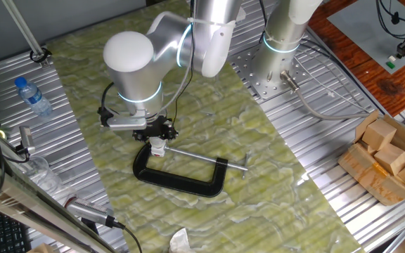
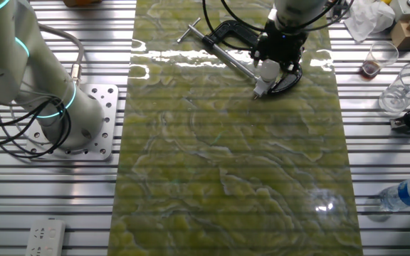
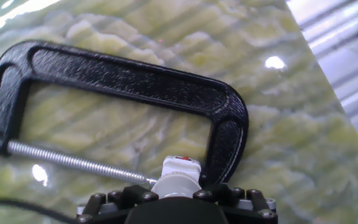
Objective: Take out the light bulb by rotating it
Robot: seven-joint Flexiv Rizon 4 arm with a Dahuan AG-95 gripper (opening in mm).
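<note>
The end effector (image 1: pixel 157 138) sits right over the light bulb (image 1: pixel 158 146), seemingly clenched around its dome, though the contact itself is hidden. The bulb is pinned at the C-clamp's (image 1: pixel 181 176) jaw end, beside the screw tip. That clamp on the desk (image 1: pixel 259 190) likely anchors the base against twisting.

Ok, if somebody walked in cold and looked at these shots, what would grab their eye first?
Probably the big black C-clamp lying flat on the green marbled mat, its silver screw running across the opening. Next, the gripper right at one end of the clamp, closed around the small white light bulb. A tray of wooden blocks sits at the table's edge.
</note>
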